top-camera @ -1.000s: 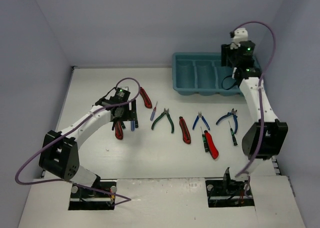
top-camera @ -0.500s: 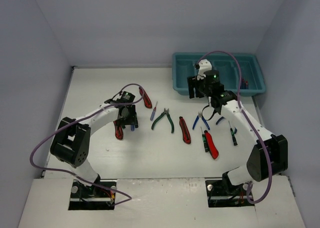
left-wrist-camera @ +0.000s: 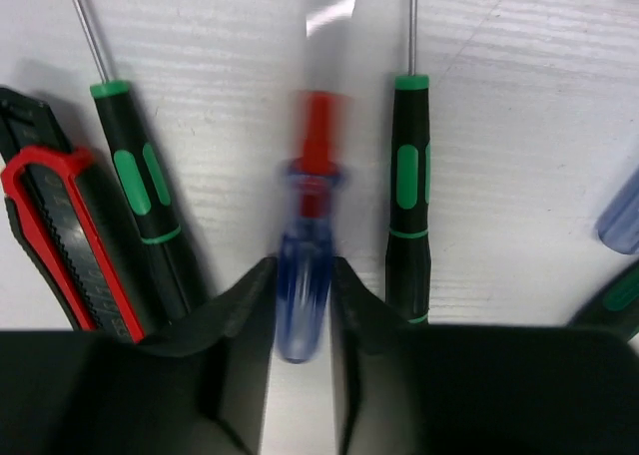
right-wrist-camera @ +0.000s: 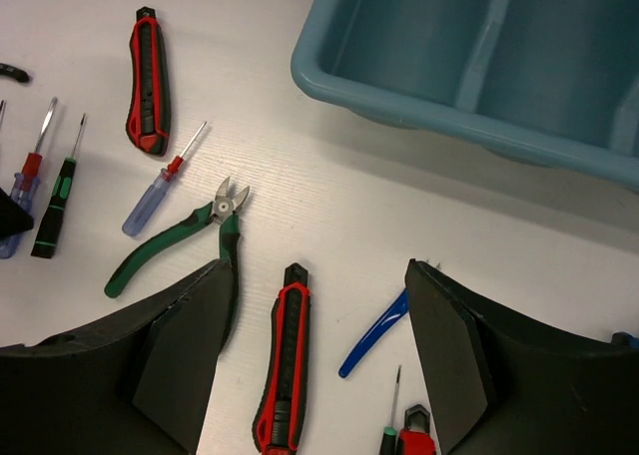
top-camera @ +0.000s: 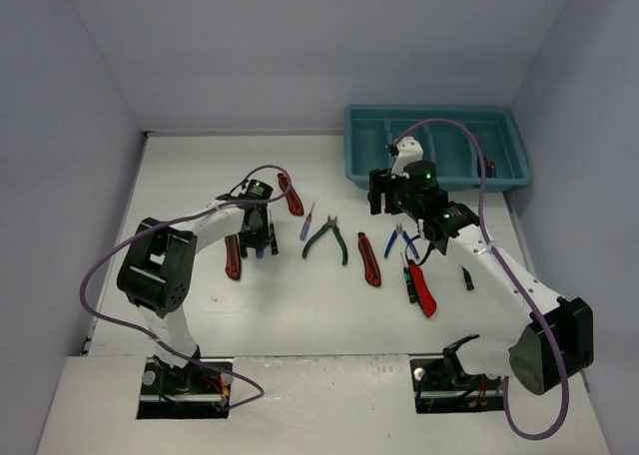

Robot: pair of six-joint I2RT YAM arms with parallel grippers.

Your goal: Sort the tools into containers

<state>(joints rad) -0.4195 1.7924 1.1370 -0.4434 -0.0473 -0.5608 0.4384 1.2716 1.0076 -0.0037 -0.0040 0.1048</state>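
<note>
In the left wrist view, a blue-handled screwdriver with a red collar lies between my left gripper's fingers, which press on both sides of its handle. Two green-and-black screwdrivers flank it, and a red-and-black knife lies at the left. From above, the left gripper is down at the table left of centre. My right gripper hovers open over a red-and-black knife and blue pliers. The teal tray stands at the back right.
Green pliers, a blue screwdriver, and red-and-black knives are scattered across the table's middle. A tool shows at the tray's right end. Walls close in on the left, back and right.
My left gripper has closed onto the blue-handled screwdriver. The right arm has swung from above the tray's right end down and left to the table's middle, jaws still open.
</note>
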